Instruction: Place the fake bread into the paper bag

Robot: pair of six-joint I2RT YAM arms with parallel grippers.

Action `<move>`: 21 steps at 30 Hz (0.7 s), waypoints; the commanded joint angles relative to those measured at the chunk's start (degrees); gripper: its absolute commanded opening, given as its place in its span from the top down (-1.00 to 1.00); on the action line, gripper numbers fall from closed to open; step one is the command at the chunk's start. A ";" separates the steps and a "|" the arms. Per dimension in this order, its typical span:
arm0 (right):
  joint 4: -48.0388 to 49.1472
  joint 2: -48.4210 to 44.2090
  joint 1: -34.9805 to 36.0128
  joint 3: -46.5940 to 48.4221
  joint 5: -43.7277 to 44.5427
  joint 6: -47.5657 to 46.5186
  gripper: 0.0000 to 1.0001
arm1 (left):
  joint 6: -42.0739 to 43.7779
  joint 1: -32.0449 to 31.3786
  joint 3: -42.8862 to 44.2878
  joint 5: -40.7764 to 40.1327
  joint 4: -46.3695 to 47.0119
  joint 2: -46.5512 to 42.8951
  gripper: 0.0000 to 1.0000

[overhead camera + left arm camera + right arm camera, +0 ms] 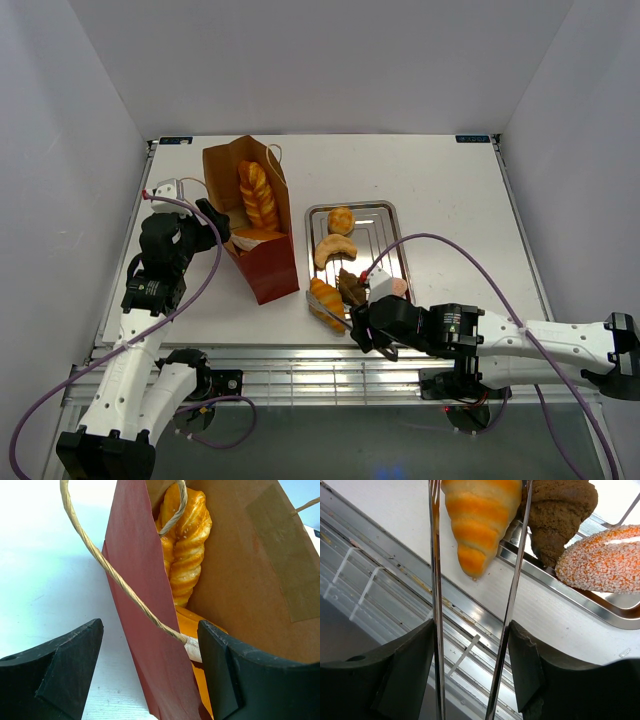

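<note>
Two tools share a white worktop (450, 200). Its largest item is the paper bag (272, 272), red outside and brown inside, standing open-mouthed. Just right of the bag lies a shallow silver tray (397, 232).

The left tool (150, 667) sits at the bag's left rim, spread wide. One finger is outside the red wall and clear of the paper, the other inside the bag, with the wall and a cord handle (100, 560) between them.

Part of the fake bread (258, 195) is inside the bag: a braided golden loaf (187, 545) leans on the brown lining, with another orange piece (192, 625) below it. The other pieces are in the tray right of the bag:
- a round roll (341, 218) farthest back
- a pale croissant (334, 250)
- a striped orange croissant (480, 525), a dark brown one (560, 515) and a speckled pinkish roll (605, 560) at the near end

The right tool (470, 645), right of the bag and nearer the arm bases, clamps slim metal tongs (435, 580). Their blades straddle the striped croissant's tip.
</note>
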 commanded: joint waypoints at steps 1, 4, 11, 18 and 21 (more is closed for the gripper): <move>3.59 0.52 0.67 1.26 -0.14 -0.06 -0.27 | -0.16 -0.29 -0.35 0.75 0.23 -0.02 -0.72; 4.47 0.61 0.85 1.26 -0.85 -0.50 -0.28 | -0.16 -0.38 -0.35 0.92 0.15 -0.11 -0.73; 2.89 2.28 1.20 1.79 0.38 -0.41 -0.28 | -0.16 -0.38 -0.35 0.92 0.23 -0.10 -0.73; 2.36 4.30 1.81 2.23 1.17 -0.15 -0.28 | -0.16 -0.47 -0.35 1.10 0.23 0.07 -0.72; 2.18 5.18 1.90 2.58 1.53 -0.15 -0.26 | -0.16 -0.38 -0.35 1.10 0.23 0.16 -0.72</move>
